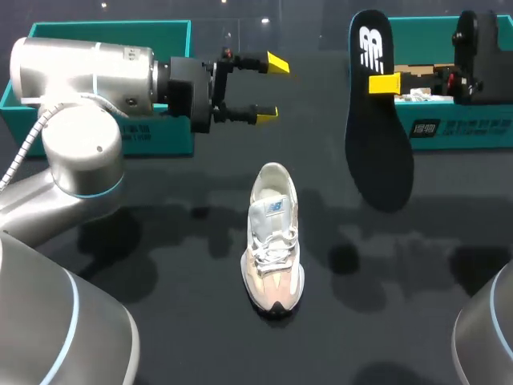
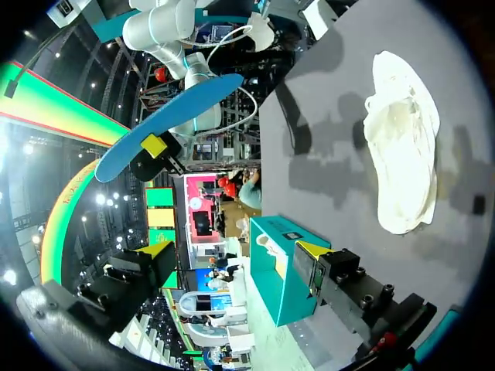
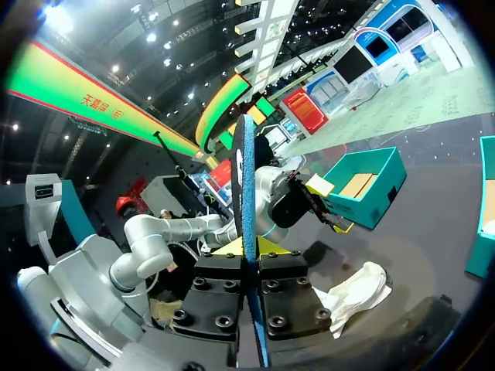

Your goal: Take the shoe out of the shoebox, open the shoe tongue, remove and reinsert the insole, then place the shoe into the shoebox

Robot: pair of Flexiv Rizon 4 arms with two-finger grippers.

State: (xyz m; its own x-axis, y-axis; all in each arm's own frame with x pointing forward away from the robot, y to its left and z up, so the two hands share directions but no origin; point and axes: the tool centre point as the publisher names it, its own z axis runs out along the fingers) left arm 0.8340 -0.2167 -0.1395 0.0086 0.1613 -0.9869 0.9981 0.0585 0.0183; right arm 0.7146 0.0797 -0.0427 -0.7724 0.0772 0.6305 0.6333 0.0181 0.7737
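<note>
Right gripper (image 1: 385,83) is clenched on the black insole (image 1: 377,136); the right wrist view shows it pinched edge-on between both fingers, held up off the table in front of the right teal shoebox (image 1: 469,136). My left gripper (image 1: 268,87) is spread wide with nothing in it, hovering just beside the left teal box (image 1: 172,132). Shoe (image 1: 272,241) sits upright on the dark table (image 1: 160,241) between the arms, toe toward the robot, apart from both grippers.
</note>
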